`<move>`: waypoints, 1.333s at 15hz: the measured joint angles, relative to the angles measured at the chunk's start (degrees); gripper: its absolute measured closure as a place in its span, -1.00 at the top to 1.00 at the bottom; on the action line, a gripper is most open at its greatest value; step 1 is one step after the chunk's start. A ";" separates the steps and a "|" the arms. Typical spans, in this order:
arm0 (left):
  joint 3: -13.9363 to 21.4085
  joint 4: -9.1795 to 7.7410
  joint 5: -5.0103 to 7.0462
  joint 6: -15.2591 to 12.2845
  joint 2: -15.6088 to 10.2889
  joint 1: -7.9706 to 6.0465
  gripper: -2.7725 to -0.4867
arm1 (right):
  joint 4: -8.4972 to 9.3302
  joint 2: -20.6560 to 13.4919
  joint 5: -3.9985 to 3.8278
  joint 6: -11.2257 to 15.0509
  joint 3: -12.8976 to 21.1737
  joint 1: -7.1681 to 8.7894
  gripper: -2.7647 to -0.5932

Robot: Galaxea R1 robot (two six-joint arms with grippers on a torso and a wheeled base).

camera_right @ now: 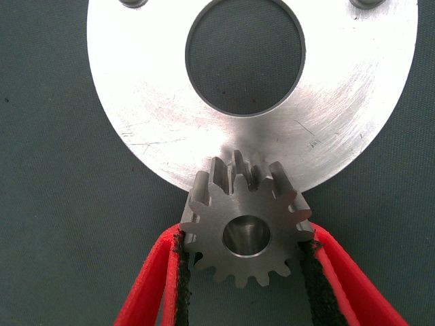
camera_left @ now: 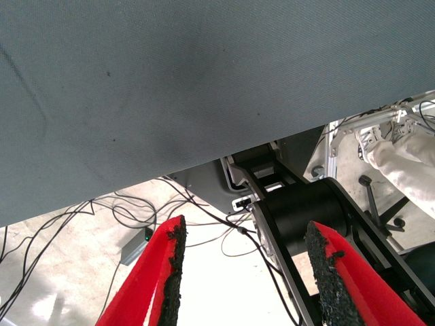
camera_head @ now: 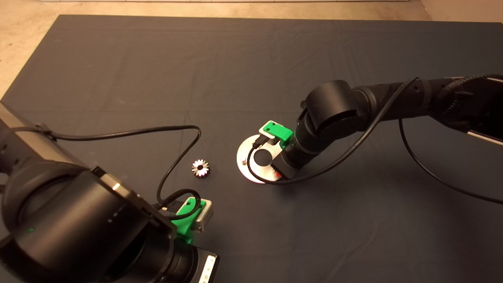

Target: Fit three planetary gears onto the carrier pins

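- Mat [camera_head: 251, 59]: dark grey-blue, plain, with faint creases.
- Disc [camera_right: 149, 109]: bright brushed silver with fine scratches; the mat shows dark through its centre hole.
- Held gear [camera_right: 246, 224]: dull silvery grey, centre hole shaded.
- Loose gear [camera_head: 201, 168]: silvery teeth, dark centre.
- Right gripper [camera_right: 246, 272]: red fingers [camera_right: 153, 285] with black pads.
- Left gripper [camera_left: 245, 272]: the same red and black.
- Arms [camera_head: 342, 114]: black, with green mounts [camera_head: 279, 131] and black cables.
- Floor [camera_head: 23, 27]: pale beige.

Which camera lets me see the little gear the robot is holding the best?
The right wrist view: the held gear is at its lower middle, teeth and centre hole clear, between the right gripper pads. The head view hides it under that arm; the left wrist view doesn't show it.
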 joint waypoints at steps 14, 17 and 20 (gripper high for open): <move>0.00 0.00 0.00 0.02 0.00 0.00 -0.39 | 0.02 0.00 -0.46 0.00 0.00 -0.13 -0.33; 0.00 0.00 0.00 0.00 0.00 0.00 -0.39 | 0.02 0.00 -0.46 0.00 0.00 -0.13 -0.33; 0.00 0.00 0.00 0.00 0.00 0.00 -0.39 | 0.02 0.02 -0.46 0.00 0.00 -0.13 -0.33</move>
